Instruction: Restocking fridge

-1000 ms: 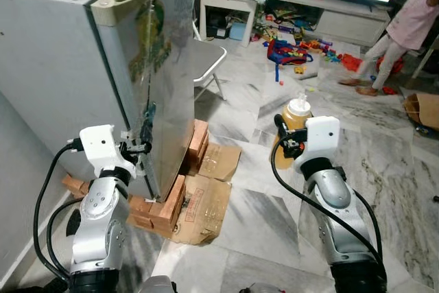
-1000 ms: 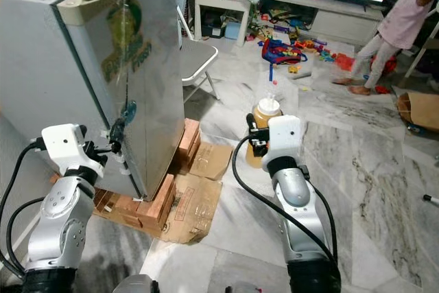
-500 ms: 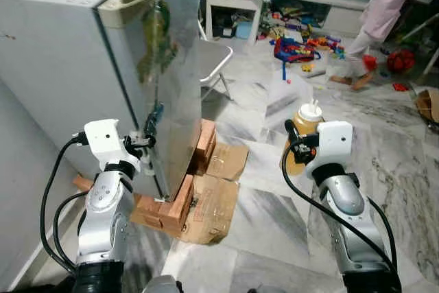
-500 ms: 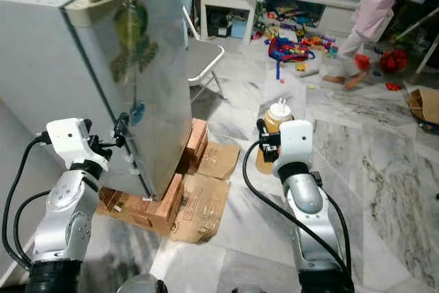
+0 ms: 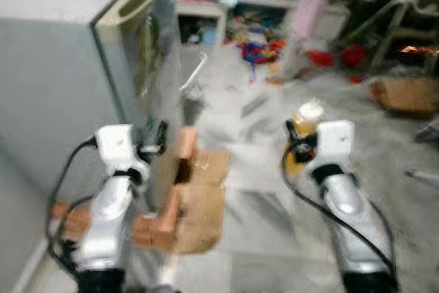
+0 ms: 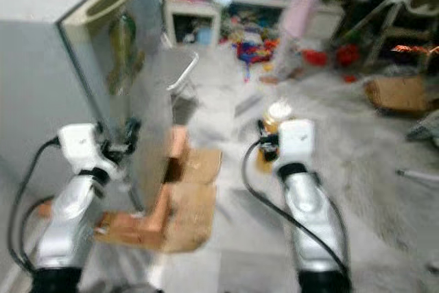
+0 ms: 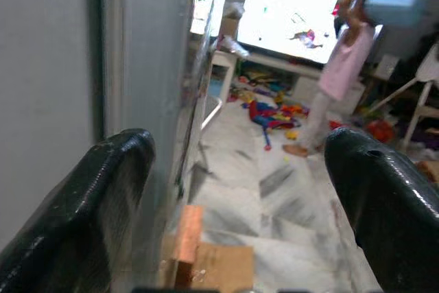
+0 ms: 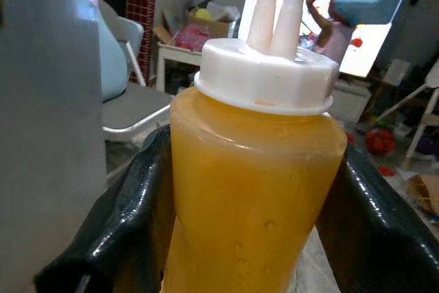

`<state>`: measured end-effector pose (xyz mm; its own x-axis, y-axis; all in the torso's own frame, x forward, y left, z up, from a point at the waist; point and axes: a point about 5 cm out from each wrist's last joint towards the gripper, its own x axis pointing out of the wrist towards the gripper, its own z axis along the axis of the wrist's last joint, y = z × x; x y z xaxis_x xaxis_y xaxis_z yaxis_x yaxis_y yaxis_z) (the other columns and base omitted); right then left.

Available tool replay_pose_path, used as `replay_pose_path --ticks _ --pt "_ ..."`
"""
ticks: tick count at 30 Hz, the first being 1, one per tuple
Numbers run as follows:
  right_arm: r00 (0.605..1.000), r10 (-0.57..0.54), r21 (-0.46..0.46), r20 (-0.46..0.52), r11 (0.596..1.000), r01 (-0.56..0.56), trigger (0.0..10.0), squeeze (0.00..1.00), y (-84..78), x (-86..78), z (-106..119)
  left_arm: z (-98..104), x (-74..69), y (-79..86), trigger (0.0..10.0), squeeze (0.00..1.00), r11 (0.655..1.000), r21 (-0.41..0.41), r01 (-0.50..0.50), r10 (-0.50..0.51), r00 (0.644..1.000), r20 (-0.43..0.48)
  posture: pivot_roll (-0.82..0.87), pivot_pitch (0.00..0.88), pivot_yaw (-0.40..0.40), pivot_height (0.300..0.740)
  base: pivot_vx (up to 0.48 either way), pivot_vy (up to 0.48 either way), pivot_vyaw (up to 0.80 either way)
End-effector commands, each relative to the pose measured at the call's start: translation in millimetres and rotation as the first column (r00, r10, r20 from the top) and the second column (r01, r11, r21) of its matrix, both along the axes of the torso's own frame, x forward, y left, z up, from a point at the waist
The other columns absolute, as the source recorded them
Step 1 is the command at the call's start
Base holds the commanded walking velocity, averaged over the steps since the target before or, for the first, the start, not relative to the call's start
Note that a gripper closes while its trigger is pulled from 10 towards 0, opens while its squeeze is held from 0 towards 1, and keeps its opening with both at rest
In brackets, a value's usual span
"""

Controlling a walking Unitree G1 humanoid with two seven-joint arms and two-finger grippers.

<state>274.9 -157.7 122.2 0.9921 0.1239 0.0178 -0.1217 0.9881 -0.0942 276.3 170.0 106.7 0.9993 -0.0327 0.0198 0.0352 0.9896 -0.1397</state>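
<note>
Both arms raised: right fingers clamp sauce bottle upright.

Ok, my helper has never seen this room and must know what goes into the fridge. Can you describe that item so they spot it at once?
Start at the grey fridge on the robot's left, propped on bricks and cardboard. Look across the marble floor to the robot's right end effector, which grips the bottle. It is clear plastic full of orange-yellow sauce, with a white cap bearing two nozzles, unlike the toys scattered farther back.
</note>
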Motion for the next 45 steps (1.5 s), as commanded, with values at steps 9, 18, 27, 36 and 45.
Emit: replay_pose_path --ticks 9,18,27,36,45 --pt "0.999 -0.005 -0.019 0.037 1.000 0.006 10.0 0.00 -3.8 2.3 10 3 0.3 -3.5 10.0 0.00 1.000 0.019 -0.019 0.019 1.000 0.017 0.02 0.000 -0.073 0.740 0.000 0.000 0.00" --pt "0.999 -0.015 -0.025 0.032 1.000 0.016 10.0 0.00 -6.8 -2.2 8 4 4.5 7.4 10.0 0.00 0.996 0.039 -0.082 0.082 0.997 0.013 0.01 0.003 -0.065 0.740 0.000 0.032 0.00" --pt "0.999 -0.019 -0.027 0.032 0.999 0.020 10.0 0.00 -6.6 -2.5 9 4 6.3 3.4 10.0 0.00 0.997 0.033 -0.071 0.070 0.997 0.009 0.01 0.011 -0.062 0.740 0.000 0.480 0.00" --pt "0.999 -0.016 -0.026 0.033 1.000 0.017 10.0 0.00 -5.8 -1.9 10 3 3.9 -7.1 10.0 0.00 1.000 0.023 -0.017 0.016 1.000 0.015 0.01 0.013 -0.061 0.740 0.000 0.136 0.00" --pt "0.999 -0.014 -0.027 0.030 1.000 0.015 10.0 0.00 -4.8 -2.2 9 3 4.5 -18.3 10.0 0.00 0.998 0.031 0.049 -0.050 0.999 0.018 0.01 0.016 -0.063 0.740 0.000 0.000 0.00"
